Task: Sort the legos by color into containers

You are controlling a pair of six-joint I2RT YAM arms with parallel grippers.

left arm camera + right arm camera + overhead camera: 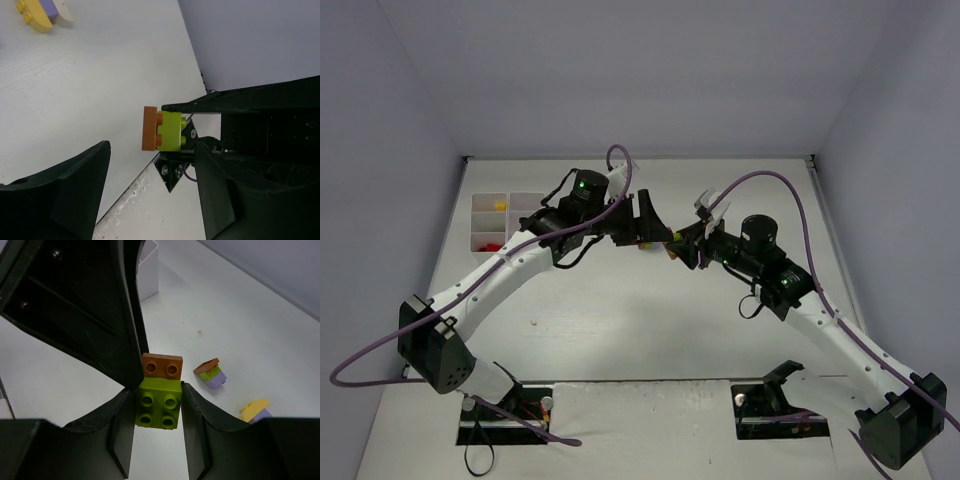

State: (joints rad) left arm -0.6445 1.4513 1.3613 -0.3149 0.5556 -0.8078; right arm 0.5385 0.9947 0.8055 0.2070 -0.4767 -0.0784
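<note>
My right gripper (156,390) is shut on a lime green brick (157,407) that has a brown-orange plate (162,365) stuck on its front end, held above the table. My left gripper (151,147) is open, and the plate (149,128) and the lime brick (170,131) show just past its fingertips. In the top view the two grippers meet at mid-table, left (655,232) and right (682,248). The white tray (525,222) lies at the far left with yellow (500,203) and red (490,243) bricks in its compartments.
A small brown-orange, lime and lilac stack (211,374) and a yellow brick on a lilac one (256,410) lie on the table beyond my right gripper. The yellow and lilac pair also shows in the left wrist view (40,12). Grey walls stand around the table.
</note>
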